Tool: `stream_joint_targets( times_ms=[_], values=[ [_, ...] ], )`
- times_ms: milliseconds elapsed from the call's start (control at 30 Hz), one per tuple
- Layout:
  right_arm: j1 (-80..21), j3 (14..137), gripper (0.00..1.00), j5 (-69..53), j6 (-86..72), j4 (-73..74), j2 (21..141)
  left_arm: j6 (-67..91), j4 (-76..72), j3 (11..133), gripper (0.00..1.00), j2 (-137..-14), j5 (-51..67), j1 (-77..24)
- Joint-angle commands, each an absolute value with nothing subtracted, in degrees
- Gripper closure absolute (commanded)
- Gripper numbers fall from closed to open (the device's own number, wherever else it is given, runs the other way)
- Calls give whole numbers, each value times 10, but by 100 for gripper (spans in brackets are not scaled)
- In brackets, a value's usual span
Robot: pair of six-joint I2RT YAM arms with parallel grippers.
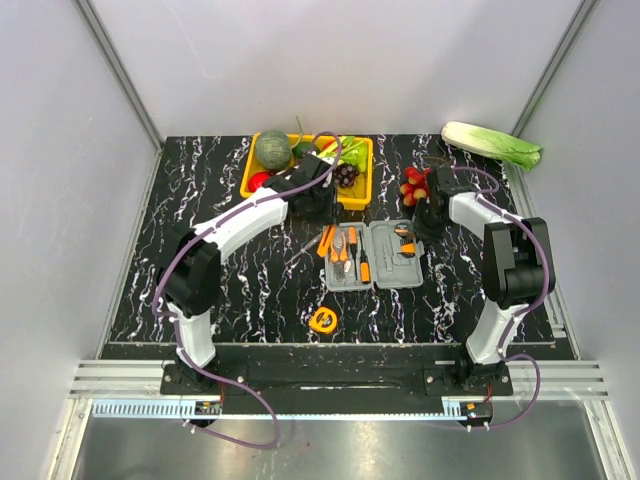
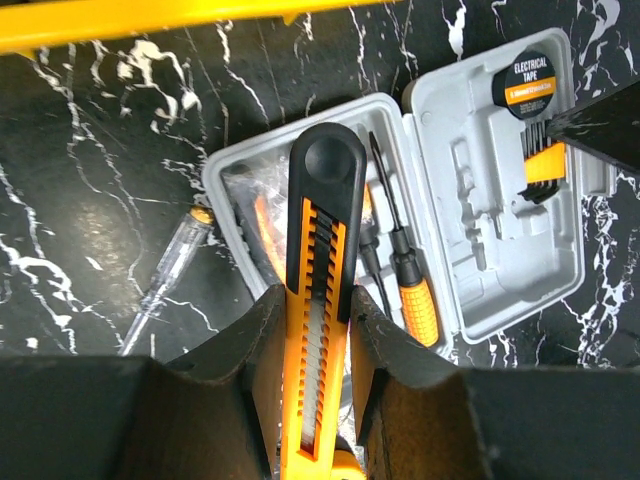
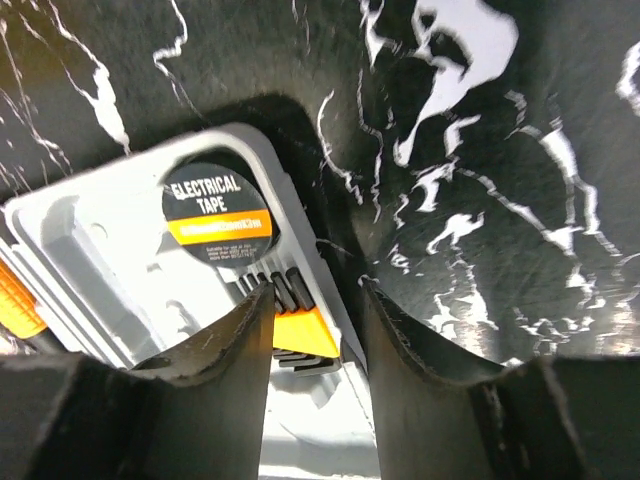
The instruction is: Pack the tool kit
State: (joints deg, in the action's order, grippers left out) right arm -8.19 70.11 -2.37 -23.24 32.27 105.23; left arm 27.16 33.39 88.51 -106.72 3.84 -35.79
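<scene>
The grey tool case (image 1: pixel 392 275) lies open at the table's middle. Its left half holds orange-handled tools, among them a screwdriver (image 2: pixel 416 305). Its right half (image 2: pixel 480 250) holds a roll of electrical tape (image 2: pixel 527 82) and a hex key set (image 2: pixel 543 160). My left gripper (image 1: pixel 321 214) is shut on an orange-and-black utility knife (image 2: pixel 320 250), held above the case's left half. My right gripper (image 3: pixel 318 300) is open, with its jaws either side of the case's right rim (image 3: pixel 318 262), beside the tape (image 3: pixel 217 213). A yellow tape measure (image 1: pixel 322 319) lies on the table in front of the case.
A clear tester screwdriver (image 2: pixel 165 280) lies on the table left of the case. The yellow tray (image 1: pixel 357 199) of vegetables stands just behind my left gripper. Red fruit (image 1: pixel 414 185) and a cabbage (image 1: pixel 492 143) lie at the back right.
</scene>
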Motion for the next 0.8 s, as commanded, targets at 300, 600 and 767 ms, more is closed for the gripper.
stream_joint_targets(
  times_ms=[300,600,767],
  values=[
    [-115,599,57,-155,-384,258,995,381,357,940,100,-1113,18,-391],
    [-144,591,48,-89,-416,302,951,412,359,944,100,-1127,-50,-439],
    [-136,601,37,-7,-393,349,910,412,359,959,100,-1149,-104,-471]
  ],
)
